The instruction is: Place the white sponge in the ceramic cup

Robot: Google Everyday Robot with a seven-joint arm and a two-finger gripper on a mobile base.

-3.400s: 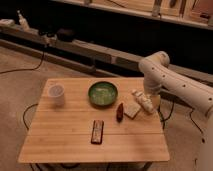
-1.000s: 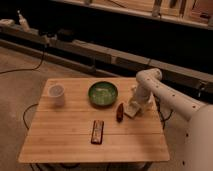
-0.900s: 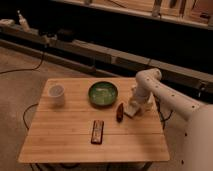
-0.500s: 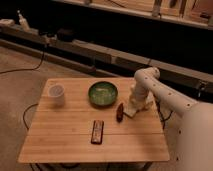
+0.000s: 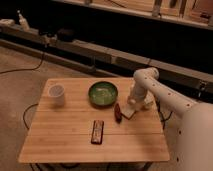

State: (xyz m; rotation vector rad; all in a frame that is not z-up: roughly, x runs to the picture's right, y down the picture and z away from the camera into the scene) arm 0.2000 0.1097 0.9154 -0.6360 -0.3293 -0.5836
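The white sponge (image 5: 128, 112) is a small flat off-white pad lying on the wooden table (image 5: 65, 140) at the right, just right of a dark red object. The ceramic cup (image 5: 56, 93) is a plain white cylinder standing near the table's left edge, far from the sponge. My gripper (image 5: 133, 103) hangs from the white arm (image 5: 165, 92) and is lowered right over the sponge's far edge, partly hiding it.
A wide green bowl (image 5: 103, 93) stands between the cup and the sponge. A dark red oblong object (image 5: 118, 112) lies beside the sponge. A dark bar-shaped object (image 5: 97, 131) lies toward the front. A whitish object (image 5: 148, 104) sits behind the gripper near the right edge.
The arm has swung in from the right and lowered, and the gripper has shifted slightly left onto the sponge. The sponge and the dark red object have shifted slightly left.
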